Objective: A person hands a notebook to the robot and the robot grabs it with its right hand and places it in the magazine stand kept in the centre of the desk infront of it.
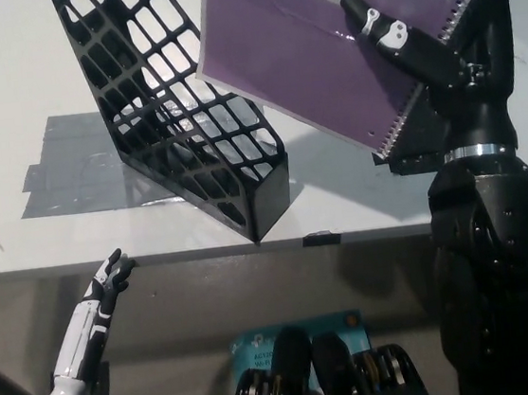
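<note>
There is one view only, from the robot's head, looking steeply down and forward over the near edge of the white desk (0, 56). It sits close above the black wire stand (179, 121), which fills the upper middle. Below the stand runs the desk edge, then floor. No second view shares the scene.
</note>
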`<state>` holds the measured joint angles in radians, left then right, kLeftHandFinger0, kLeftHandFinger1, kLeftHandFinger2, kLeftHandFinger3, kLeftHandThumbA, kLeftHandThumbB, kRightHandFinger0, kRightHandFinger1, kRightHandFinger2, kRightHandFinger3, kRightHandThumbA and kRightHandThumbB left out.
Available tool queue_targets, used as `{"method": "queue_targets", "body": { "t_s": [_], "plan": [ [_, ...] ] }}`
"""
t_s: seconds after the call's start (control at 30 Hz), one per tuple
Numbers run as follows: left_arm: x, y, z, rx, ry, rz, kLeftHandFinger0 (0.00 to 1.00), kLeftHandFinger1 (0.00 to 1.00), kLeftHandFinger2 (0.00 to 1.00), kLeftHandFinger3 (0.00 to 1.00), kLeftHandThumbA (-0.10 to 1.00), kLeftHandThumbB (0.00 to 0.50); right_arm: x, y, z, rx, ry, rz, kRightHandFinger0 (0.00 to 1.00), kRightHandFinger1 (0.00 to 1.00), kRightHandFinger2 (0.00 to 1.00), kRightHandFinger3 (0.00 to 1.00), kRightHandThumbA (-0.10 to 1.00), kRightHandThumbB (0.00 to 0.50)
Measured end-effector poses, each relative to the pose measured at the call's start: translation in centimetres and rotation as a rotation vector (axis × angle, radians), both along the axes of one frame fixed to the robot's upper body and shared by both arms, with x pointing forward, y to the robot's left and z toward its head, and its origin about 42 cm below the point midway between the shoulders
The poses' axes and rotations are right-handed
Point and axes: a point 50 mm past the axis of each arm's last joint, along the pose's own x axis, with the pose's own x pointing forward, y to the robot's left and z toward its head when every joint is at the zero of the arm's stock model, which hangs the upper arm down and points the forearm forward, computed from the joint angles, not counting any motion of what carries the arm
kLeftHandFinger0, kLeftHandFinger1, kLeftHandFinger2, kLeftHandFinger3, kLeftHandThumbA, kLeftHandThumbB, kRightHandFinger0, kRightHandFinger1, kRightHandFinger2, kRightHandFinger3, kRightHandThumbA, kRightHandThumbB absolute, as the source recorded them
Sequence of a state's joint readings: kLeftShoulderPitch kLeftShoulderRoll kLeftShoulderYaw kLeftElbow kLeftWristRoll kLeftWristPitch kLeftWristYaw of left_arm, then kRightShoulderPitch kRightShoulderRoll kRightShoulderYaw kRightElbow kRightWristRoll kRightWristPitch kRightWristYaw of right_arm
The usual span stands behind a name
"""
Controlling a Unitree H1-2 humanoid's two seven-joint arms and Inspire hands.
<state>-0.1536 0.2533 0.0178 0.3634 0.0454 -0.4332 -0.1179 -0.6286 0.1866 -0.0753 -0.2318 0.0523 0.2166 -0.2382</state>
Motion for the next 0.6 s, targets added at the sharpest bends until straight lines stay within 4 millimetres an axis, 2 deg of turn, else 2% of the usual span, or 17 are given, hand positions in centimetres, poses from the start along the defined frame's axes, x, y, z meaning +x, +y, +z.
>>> {"method": "queue_targets", "body": {
  "t_s": [0.33, 0.6],
  "plan": [
    [0.0, 0.0, 0.0, 0.001, 0.000, -0.001, 1.00, 1.00, 1.00, 1.00, 1.00, 0.500, 0.1, 0.7, 0.1, -0.009, 0.003, -0.002, 0.00, 0.00, 0.00, 0.00, 0.89, 0.050],
    [0.1, 0.1, 0.1, 0.003, -0.001, -0.001, 1.00, 1.00, 1.00, 1.00, 1.00, 0.500, 0.3, 2.0, 0.5, -0.016, 0.002, 0.022, 0.00, 0.00, 0.00, 0.01, 0.83, 0.000]
  ]
}}
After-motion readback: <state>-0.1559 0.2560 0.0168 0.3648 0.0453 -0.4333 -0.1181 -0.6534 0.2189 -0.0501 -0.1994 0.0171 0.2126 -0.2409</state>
